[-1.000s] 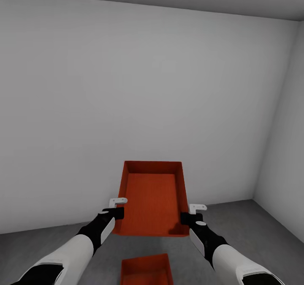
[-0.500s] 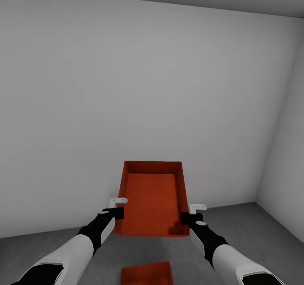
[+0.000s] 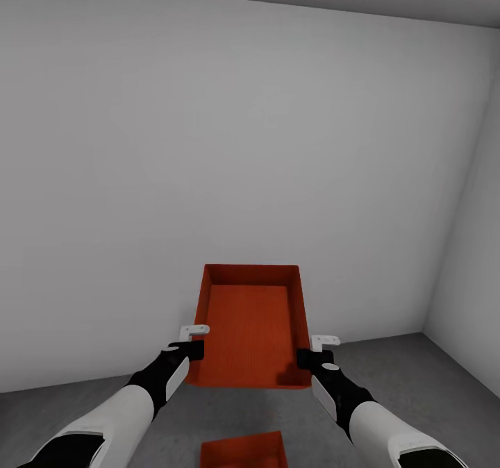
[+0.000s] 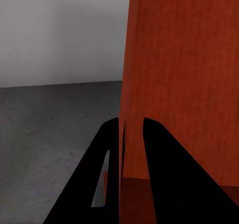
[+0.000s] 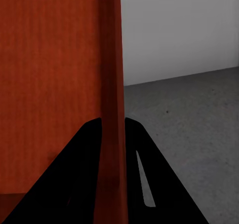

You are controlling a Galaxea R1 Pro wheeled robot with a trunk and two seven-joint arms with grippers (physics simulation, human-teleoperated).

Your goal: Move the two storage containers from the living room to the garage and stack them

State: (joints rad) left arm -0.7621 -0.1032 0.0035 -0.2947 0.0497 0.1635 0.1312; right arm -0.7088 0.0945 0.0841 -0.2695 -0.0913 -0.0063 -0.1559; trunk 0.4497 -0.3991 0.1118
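Head view: my left gripper (image 3: 195,341) and right gripper (image 3: 314,351) clamp the side walls of a red-orange rectangular open-top bin (image 3: 251,326), held above the dark grey concrete floor (image 3: 430,364). Second identical bin (image 3: 244,450) sits on the floor below, nearer me.

Left wrist view: black fingers (image 4: 107,169) pinch the bin wall (image 4: 181,79).

Right wrist view: fingers (image 5: 139,164) straddle the wall (image 5: 110,99) (grey-white wall (image 5: 179,30) beyond).

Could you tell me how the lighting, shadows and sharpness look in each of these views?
Head view: flat, even light, no glare; a soft shadow on the floor beneath the held container. Left wrist view: the container wall is near and slightly soft, the left gripper a black silhouette. Right wrist view: the same for the right gripper.
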